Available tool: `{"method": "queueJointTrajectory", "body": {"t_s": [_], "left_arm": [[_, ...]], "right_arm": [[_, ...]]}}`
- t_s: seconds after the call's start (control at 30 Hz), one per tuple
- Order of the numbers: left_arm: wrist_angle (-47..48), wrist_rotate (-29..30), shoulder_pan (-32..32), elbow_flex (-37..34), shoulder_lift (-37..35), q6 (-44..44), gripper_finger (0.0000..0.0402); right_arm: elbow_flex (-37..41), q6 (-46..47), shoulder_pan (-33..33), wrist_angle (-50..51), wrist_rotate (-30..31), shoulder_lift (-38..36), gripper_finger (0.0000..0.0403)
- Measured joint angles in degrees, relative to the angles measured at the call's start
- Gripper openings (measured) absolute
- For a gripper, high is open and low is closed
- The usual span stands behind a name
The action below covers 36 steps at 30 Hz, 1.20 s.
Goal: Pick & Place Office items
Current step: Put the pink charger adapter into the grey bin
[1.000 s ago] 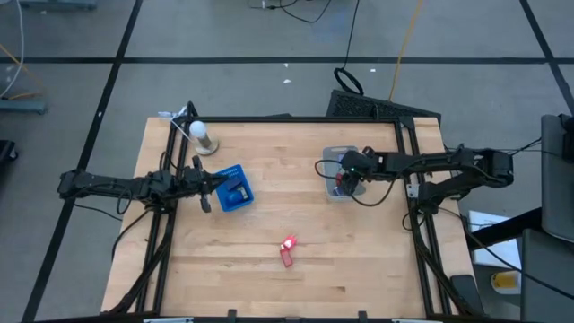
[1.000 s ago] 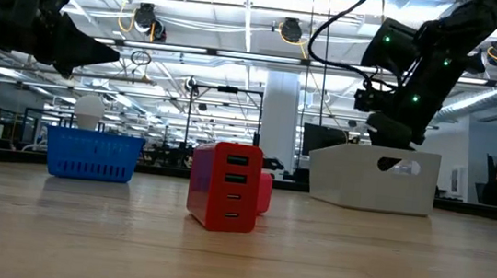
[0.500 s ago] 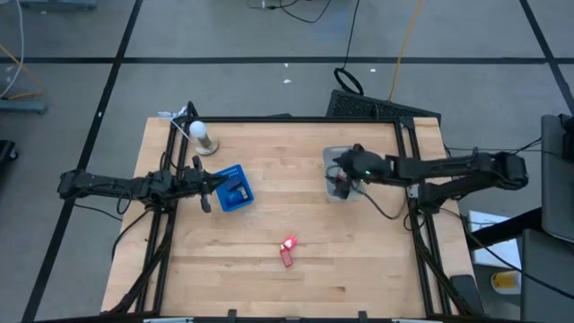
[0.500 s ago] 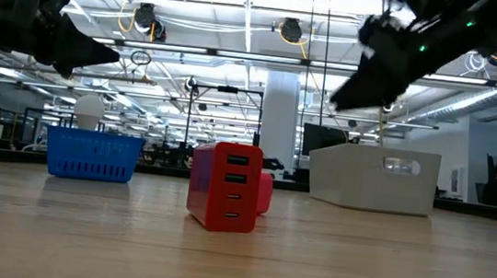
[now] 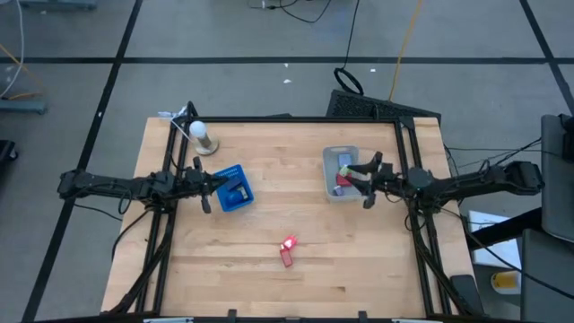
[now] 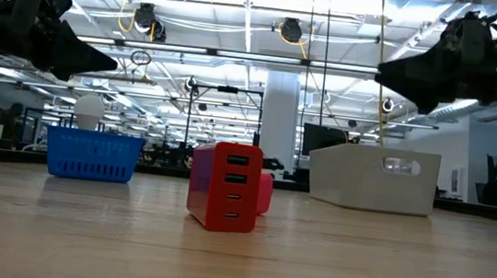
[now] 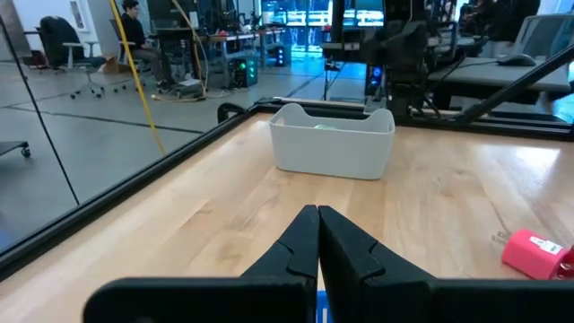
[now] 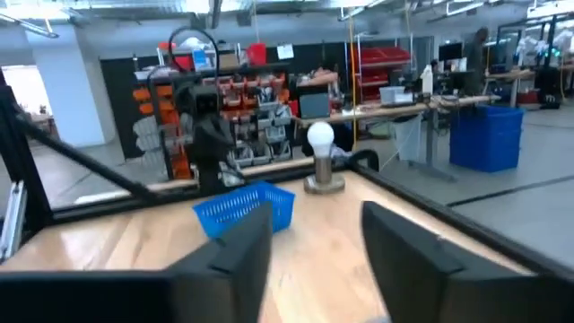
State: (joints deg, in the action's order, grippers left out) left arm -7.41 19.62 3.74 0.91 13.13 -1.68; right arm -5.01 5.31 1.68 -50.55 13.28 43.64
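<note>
Within the last second the right gripper (image 5: 368,180) had risen out of the pale rectangular plastic bin (image 5: 327,158) and drawn back toward its own side of the wooden table (image 5: 269,287), its fingers (image 8: 404,256) standing apart with nothing between them; a second earlier it had been dipped into that bin. Judging from that, a drop had just finished and small coloured pieces (image 5: 343,176) lay inside the bin. The left gripper (image 5: 207,190) hung just beside the blue mesh basket (image 5: 235,187), fingers pressed together and empty, unmoved. The next office item, a red blocky charger with a row of ports (image 6: 226,185), stood well apart from both containers near the front middle of the table. Its long axis ran roughly toward the far edge, tilted slightly left, and its ported face looked toward the front edge.
</note>
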Motion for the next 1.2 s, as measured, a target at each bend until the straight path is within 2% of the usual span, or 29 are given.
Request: {"method": "queueJointTrajectory", "body": {"t_s": [0.13,0.23,0.3,0.47,0.63,0.9,1.2], "left_arm": [[-0.40,1.57,-0.01,0.00,-0.01,-0.14,0.0010],[-0.45,2.14,-0.01,0.00,0.00,-0.14,0.0010],[-0.47,2.12,-0.01,0.00,-0.01,-0.14,0.0010],[-0.51,2.10,-0.01,0.00,-0.01,-0.14,0.0010],[-0.18,1.46,-0.01,0.00,0.00,-1.00,0.0010],[1.38,1.46,-0.01,0.00,-0.02,2.02,0.0010],[3.91,0.67,-0.01,0.04,0.00,-0.14,0.0010]], "right_arm": [[3.12,0.21,0.21,-1.93,0.00,-1.62,0.0077],[3.25,-0.61,-0.04,-1.29,-2.60,-1.30,0.0021],[3.27,-1.53,-0.51,-1.62,-4.27,-1.24,0.0007],[3.36,-1.93,-2.28,-1.14,-4.21,-0.66,0.0018],[3.41,-1.89,-3.60,-1.09,-4.22,0.74,0.0010],[3.47,-1.01,-3.72,-1.57,-4.44,1.07,0.0004],[3.47,0.01,-3.72,-1.53,-4.57,1.07,0.0018]]}}
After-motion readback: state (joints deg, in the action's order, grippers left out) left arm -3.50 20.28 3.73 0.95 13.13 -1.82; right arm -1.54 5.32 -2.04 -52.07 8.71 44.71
